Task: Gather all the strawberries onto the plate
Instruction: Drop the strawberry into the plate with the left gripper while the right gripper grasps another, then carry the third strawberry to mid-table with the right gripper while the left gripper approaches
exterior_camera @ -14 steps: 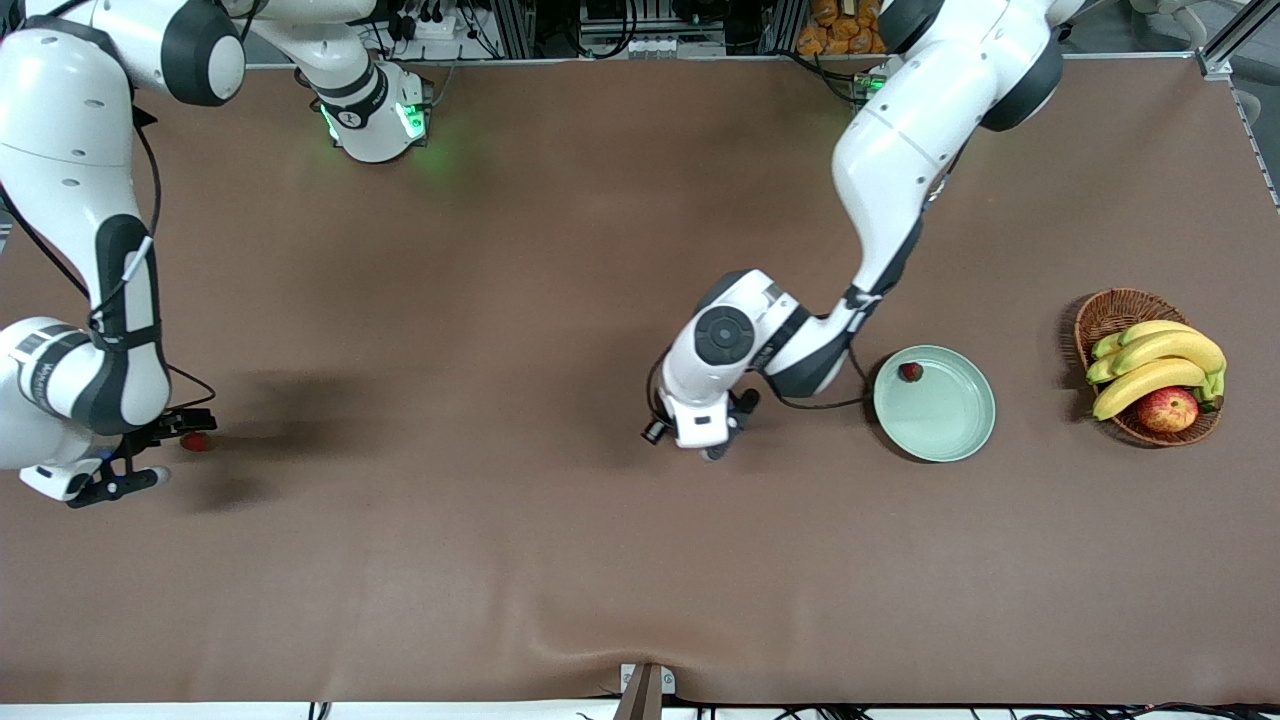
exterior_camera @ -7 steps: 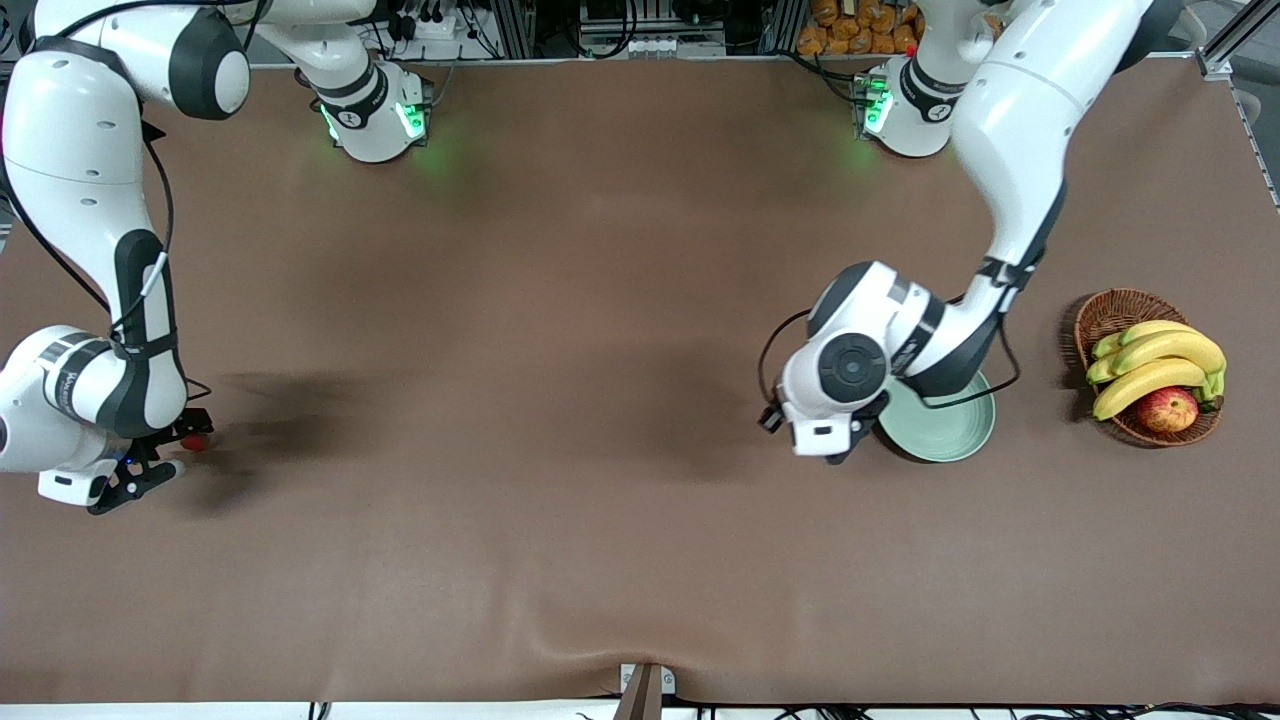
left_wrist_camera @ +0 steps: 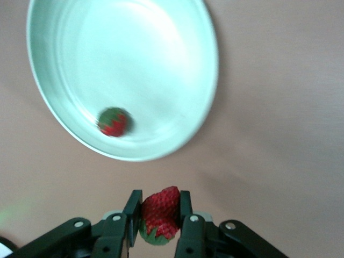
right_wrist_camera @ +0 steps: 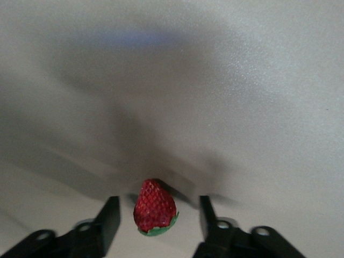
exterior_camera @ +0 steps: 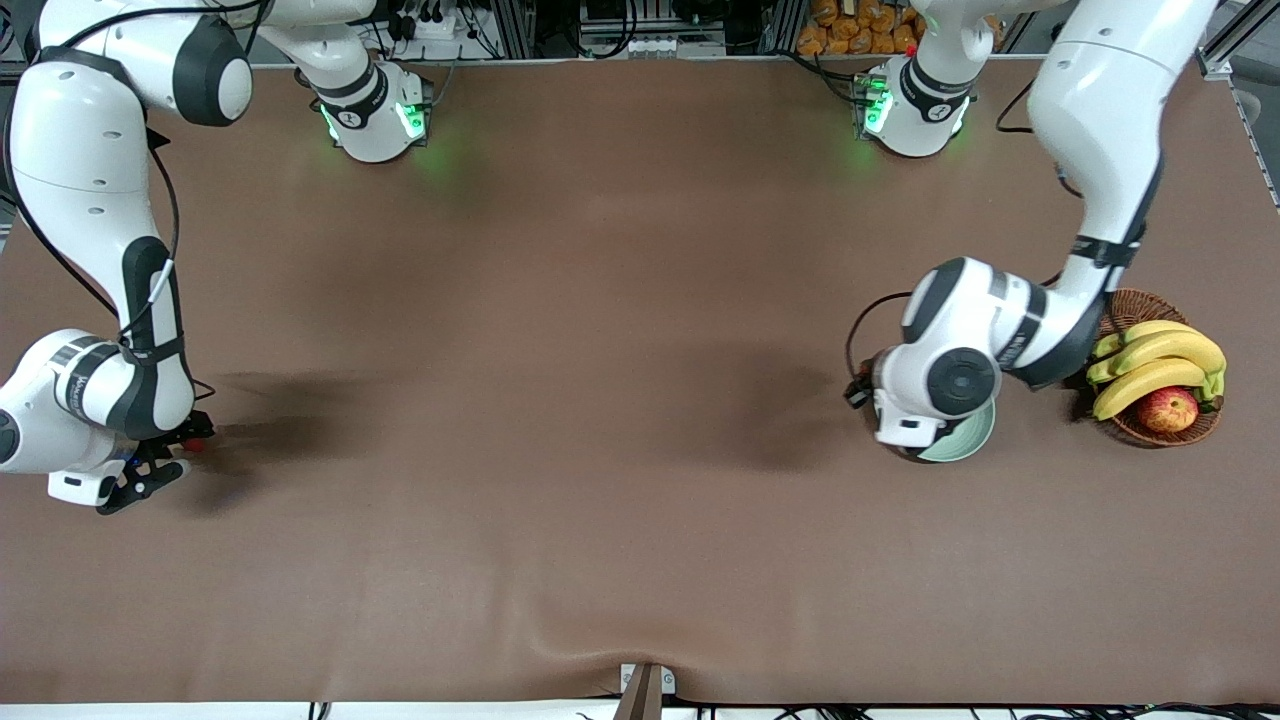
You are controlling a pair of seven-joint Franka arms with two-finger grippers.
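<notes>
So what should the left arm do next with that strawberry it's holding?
Probably carry it a bit farther over the plate and let go: the left gripper pinches a strawberry that hangs just off the rim, and one berry already lies inside.

White arms — black joints, cables.

I see a strawberry on the table, between my right gripper's parted fingers.
</notes>
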